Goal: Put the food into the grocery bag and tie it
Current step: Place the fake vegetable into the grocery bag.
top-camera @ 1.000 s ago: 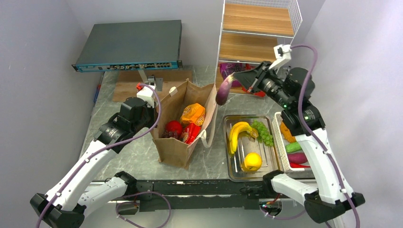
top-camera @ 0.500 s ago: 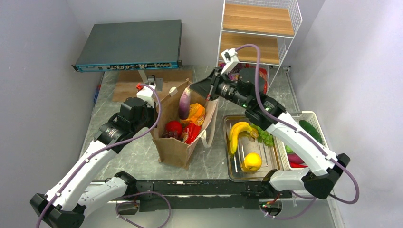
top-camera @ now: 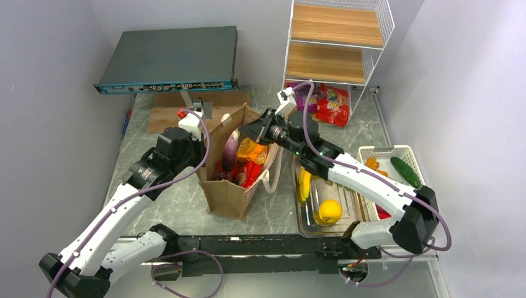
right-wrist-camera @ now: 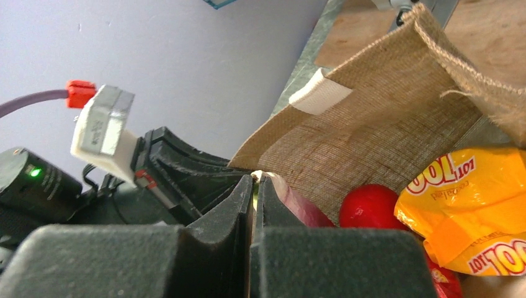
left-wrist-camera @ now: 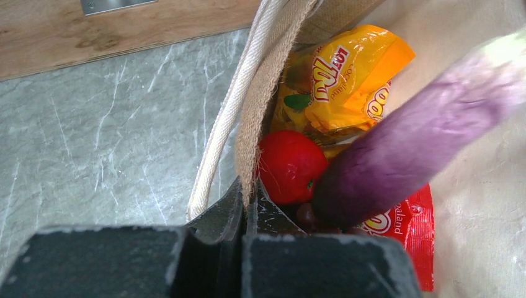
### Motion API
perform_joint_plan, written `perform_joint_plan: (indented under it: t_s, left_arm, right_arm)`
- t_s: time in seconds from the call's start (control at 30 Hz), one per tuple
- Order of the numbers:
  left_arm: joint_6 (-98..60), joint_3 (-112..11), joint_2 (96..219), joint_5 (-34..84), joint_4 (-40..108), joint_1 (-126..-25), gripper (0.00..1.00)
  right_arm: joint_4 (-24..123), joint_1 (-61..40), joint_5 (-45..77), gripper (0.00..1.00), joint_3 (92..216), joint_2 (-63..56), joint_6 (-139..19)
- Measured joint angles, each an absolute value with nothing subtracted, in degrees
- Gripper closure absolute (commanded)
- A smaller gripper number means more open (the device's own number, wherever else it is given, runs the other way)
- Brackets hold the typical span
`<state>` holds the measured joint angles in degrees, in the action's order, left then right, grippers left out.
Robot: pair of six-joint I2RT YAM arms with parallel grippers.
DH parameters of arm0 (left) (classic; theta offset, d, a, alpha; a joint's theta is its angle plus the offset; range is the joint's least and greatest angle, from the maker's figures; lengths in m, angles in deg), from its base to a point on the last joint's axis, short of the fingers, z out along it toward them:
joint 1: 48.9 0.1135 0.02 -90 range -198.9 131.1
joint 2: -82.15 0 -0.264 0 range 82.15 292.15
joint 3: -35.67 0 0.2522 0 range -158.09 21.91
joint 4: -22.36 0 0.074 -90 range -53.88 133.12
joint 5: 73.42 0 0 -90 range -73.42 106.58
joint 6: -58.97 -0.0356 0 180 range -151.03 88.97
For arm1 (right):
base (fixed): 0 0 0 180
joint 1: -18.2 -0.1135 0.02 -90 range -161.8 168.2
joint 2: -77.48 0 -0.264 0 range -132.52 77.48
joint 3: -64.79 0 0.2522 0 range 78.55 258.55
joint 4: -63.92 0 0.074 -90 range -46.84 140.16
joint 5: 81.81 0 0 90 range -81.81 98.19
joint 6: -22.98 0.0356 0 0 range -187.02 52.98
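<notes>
The brown grocery bag (top-camera: 231, 189) stands open mid-table. My left gripper (top-camera: 201, 141) is shut on its left rim (left-wrist-camera: 248, 155), beside a cream rope handle (left-wrist-camera: 226, 118). My right gripper (top-camera: 245, 132) is shut on the stem end of a purple eggplant (top-camera: 230, 149) and holds it slanting down into the bag's mouth. In the left wrist view the eggplant (left-wrist-camera: 422, 136) rests over a red apple (left-wrist-camera: 290, 164), an orange snack packet (left-wrist-camera: 341, 81) and a red packet (left-wrist-camera: 412, 226). The right wrist view shows the eggplant (right-wrist-camera: 298, 208), apple (right-wrist-camera: 369, 208) and orange packet (right-wrist-camera: 471, 205).
A metal tray (top-camera: 304, 220) right of the bag holds a banana (top-camera: 305, 181) and a lemon (top-camera: 329, 211). A white basket (top-camera: 387, 152) holds a cucumber (top-camera: 406, 171). Red and purple packets (top-camera: 332, 104) lie on the bottom shelf of the wire rack (top-camera: 335, 43). A grey box (top-camera: 167, 59) and wooden board (top-camera: 164, 110) sit behind.
My right arm swung left from above the tray and lowered the eggplant into the bag's mouth. My left gripper stayed on the bag rim.
</notes>
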<state>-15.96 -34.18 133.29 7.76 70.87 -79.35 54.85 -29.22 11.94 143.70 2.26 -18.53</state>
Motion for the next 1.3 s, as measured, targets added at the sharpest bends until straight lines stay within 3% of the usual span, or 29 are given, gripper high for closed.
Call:
perform_joint_plan:
  t_s: [0.6, 0.63, 0.73, 0.8, 0.83, 1.3]
  left_arm:
    - [-15.96, -34.18, 133.29, 7.76, 70.89, -79.35, 1.0]
    - [-15.96, -34.18, 133.29, 7.76, 70.89, -79.35, 1.0]
    - [-16.2, -34.18, 133.29, 7.72, 71.02, -79.35, 1.0]
    - [-16.36, -34.18, 133.29, 7.74, 70.98, -79.35, 1.0]
    - [-16.36, -34.18, 133.29, 7.74, 70.93, -79.35, 1.0]
    - [-16.36, -34.18, 133.29, 7.74, 70.98, -79.35, 1.0]
  right_arm:
    - [63.72, -30.16, 8.01, 1.0, 139.22, -7.01, -10.72]
    - [63.74, -30.26, 8.01, 0.96, 139.22, -7.71, -10.55]
    - [63.66, -30.48, 7.62, 0.54, 139.24, -9.39, -10.27]
    - [62.8, -30.44, 7.33, 0.33, 139.33, -9.85, -10.53]
    - [61.84, -30.5, 7.16, 0.28, 139.55, -9.93, -11.14]
    - [48.47, -31.14, 2.33, 0.2, 148.64, -8.25, -20.89]
